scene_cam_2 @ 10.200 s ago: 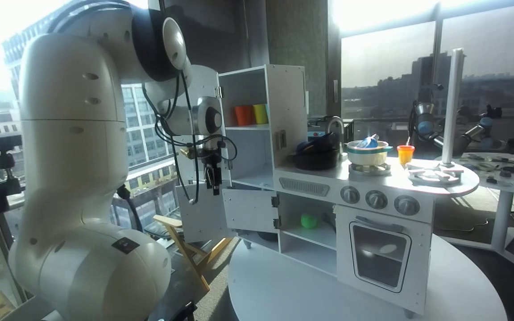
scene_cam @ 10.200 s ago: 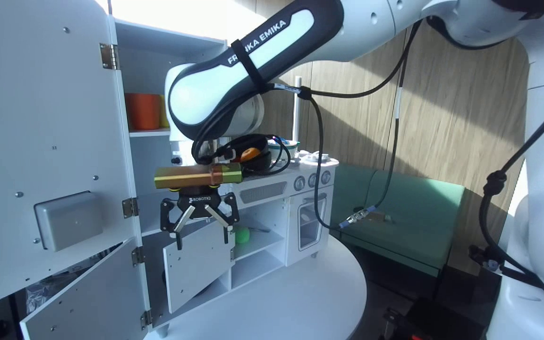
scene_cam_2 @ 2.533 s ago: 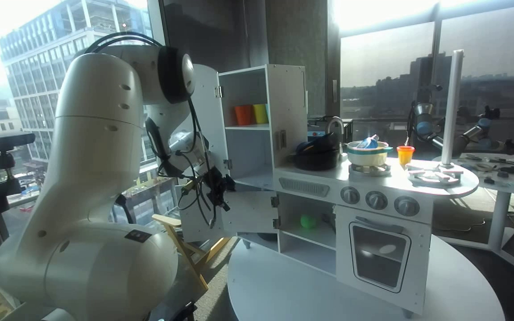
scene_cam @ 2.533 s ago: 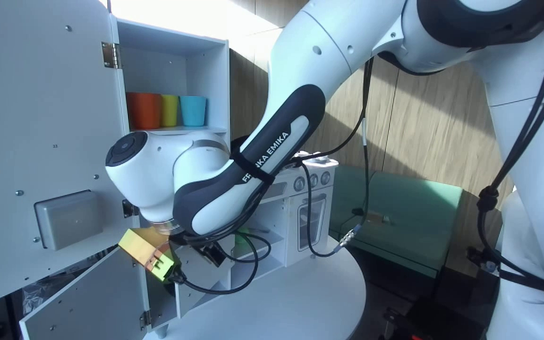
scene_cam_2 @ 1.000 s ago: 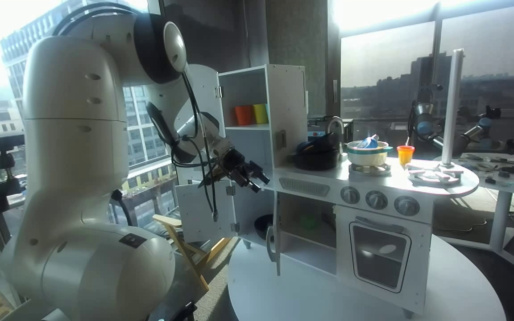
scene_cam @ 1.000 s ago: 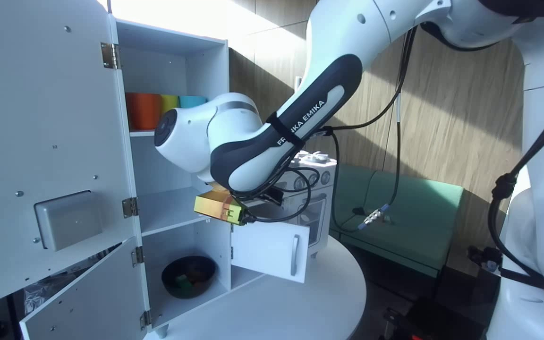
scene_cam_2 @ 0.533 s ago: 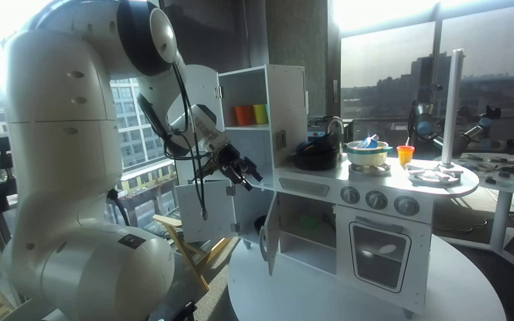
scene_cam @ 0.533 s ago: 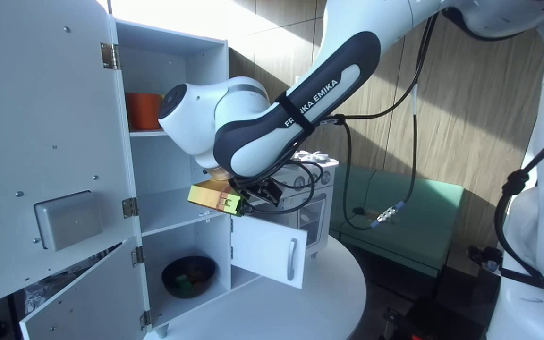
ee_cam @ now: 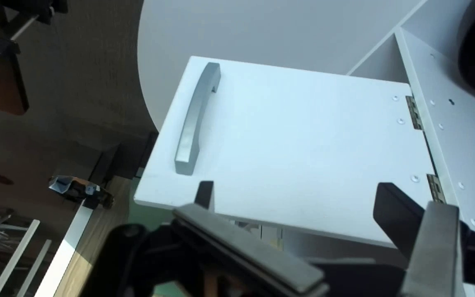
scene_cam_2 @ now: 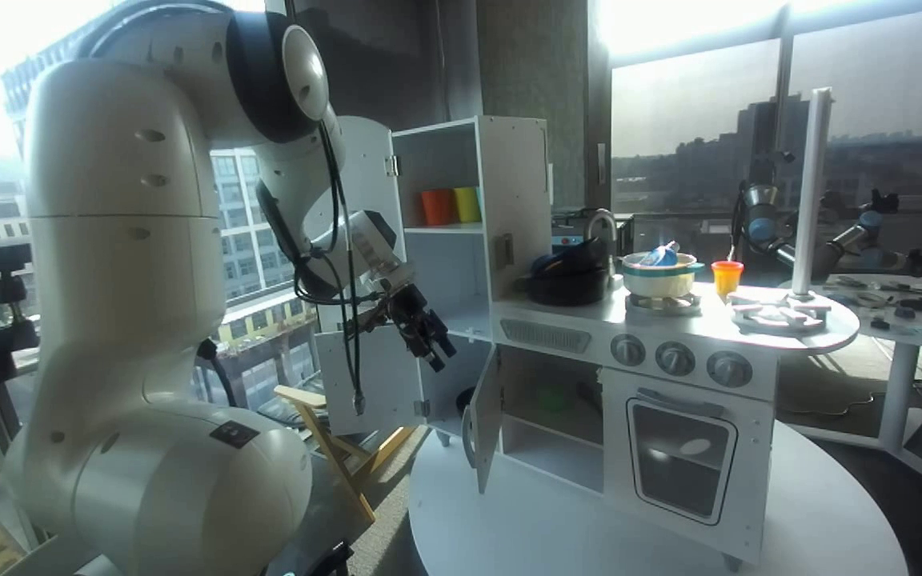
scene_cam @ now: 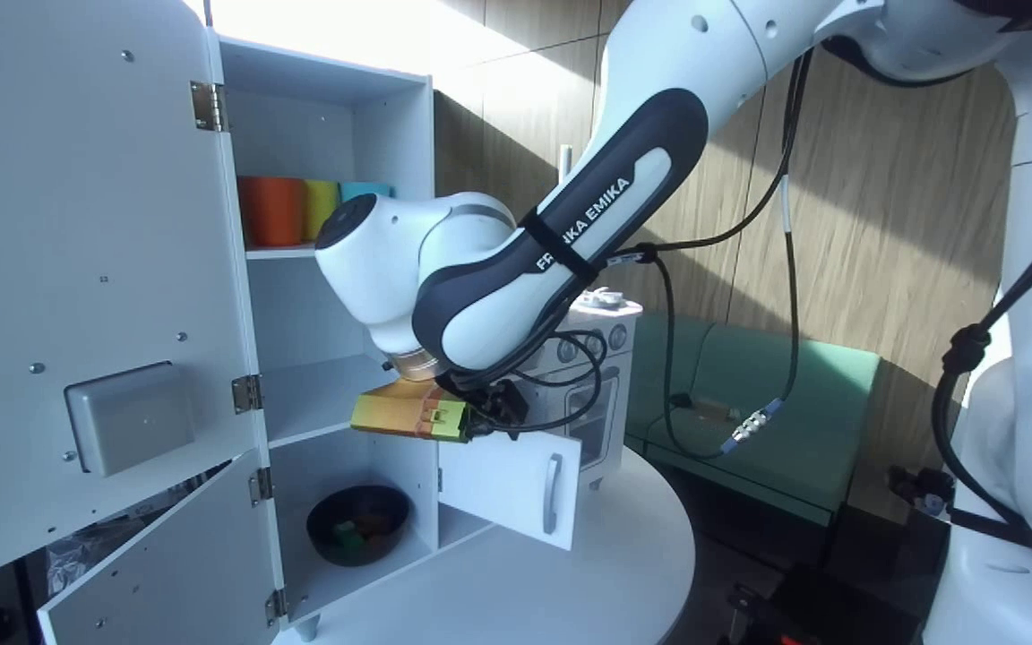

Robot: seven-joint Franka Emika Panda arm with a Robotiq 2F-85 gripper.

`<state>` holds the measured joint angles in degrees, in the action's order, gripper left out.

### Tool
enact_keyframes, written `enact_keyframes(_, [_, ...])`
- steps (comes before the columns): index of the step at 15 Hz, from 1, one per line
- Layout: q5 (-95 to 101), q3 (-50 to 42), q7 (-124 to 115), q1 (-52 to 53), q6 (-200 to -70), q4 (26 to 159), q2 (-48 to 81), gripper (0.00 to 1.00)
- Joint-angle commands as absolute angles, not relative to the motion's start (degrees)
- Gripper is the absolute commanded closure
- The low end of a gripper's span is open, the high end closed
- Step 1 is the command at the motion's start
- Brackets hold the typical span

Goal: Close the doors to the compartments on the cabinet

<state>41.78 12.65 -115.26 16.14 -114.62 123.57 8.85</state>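
Open: tall door [scene_cam: 99,278] upper left, small door [scene_cam: 184,564] below it, handled door [scene_cam: 500,484] at centre, all awaiting closing | Done: oven door [scene_cam_2: 681,448] at right looks shut | Robotiq gripper [ee_cam: 298,197] near handled door, fingers spread, holding nothing | Judged: most of task remains

I see the cabinet [scene_cam_2: 517,184] as smooth, painted-looking panel board, matt in the shade. The small door [ee_cam: 303,136] on the right is just as smooth, with a satin handle [ee_cam: 195,119] I can't place as metal or plastic. The hinges [scene_cam: 209,107] are shiny metal. On the left, the insert [scene_cam: 135,417] in the tall door [scene_cam: 95,215] looks like smooth plastic. My gripper [ee_cam: 301,206] shows dull metal bars [ee_cam: 432,247] and matt black fingertips [ee_cam: 398,218]. Far right, the wall [scene_cam: 892,206] has wood grain; the round table [scene_cam: 623,582] looks smooth.
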Motion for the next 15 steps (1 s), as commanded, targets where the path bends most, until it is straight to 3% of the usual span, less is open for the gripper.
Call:
enact_keyframes(1, [40.9,11.7,-109.0,15.3,-115.2,124.4,13.1,0.00])
enact_keyframes(15, [56.7,4.5,-127.7,15.1,-97.1,122.2,22.6,0.00])
